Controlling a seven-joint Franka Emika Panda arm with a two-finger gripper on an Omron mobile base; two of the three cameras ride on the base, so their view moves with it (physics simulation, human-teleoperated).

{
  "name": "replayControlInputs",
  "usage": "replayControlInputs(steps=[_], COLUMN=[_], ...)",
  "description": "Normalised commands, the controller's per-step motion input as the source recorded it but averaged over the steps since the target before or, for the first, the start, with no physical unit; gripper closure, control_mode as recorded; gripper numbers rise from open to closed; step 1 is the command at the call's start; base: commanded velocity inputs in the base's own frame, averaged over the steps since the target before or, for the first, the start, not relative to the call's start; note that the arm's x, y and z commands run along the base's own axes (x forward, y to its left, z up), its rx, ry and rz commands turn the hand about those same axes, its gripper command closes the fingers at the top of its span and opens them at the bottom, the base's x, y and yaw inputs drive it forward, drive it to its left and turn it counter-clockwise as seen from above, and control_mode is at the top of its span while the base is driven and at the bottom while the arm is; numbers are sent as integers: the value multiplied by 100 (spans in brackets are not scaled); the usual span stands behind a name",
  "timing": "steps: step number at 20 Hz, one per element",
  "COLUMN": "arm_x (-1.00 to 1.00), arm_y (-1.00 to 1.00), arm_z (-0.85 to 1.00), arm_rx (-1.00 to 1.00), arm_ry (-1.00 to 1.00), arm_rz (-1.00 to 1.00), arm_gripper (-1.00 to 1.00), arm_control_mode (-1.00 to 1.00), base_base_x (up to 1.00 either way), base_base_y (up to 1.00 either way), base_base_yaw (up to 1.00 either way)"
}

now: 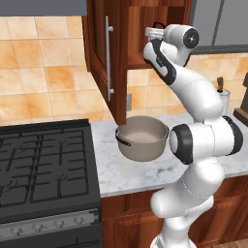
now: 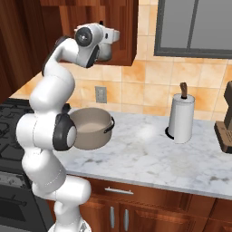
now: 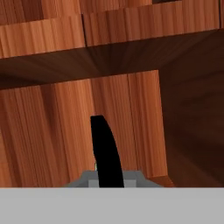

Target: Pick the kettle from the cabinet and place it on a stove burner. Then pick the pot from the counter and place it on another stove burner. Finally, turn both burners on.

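Note:
The reddish-brown cabinet [image 1: 99, 48] hangs open, its door with the silver bar handle swung towards me. My arm reaches up into it, and my gripper [image 1: 154, 30] is shut on the thin black handle [image 3: 105, 148] of the kettle. In the right base view the kettle's grey body [image 2: 106, 52] hangs just under the hand [image 2: 111, 34] at the cabinet's lower shelf. The wide taupe pot [image 1: 143, 138] stands on the marble counter [image 1: 131, 172] below the cabinet, right of the black stove [image 1: 43, 162]. From the right base view the pot [image 2: 90, 127] sits beside my arm.
A row of silver knobs [image 1: 48, 225] runs along the stove's front. A white paper-towel roll [image 2: 181, 118] on a dark post and a dark knife block [image 2: 225, 122] stand on the counter to the right. The open cabinet door overhangs the pot's left side.

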Motion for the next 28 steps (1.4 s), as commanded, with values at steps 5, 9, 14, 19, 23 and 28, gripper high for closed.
replayControlInputs(steps=[5,9,14,19,23,28], arm_x=[-34,-38,-41,-41,-41,-37], arm_y=[0,0,0,-2,-5,-5], arm_z=[7,8,7,6,2,1], arm_rx=[6,6,5,4,3,1], arm_ry=[0,0,0,0,0,0], arm_rz=[0,0,0,0,0,0], arm_gripper=[100,100,100,100,100,100], arm_control_mode=[-100,-100,-100,-100,-100,-100], base_base_x=[0,0,0,0,0,0], base_base_y=[0,0,0,0,0,0], base_base_yaw=[0,0,0,0,0,0])
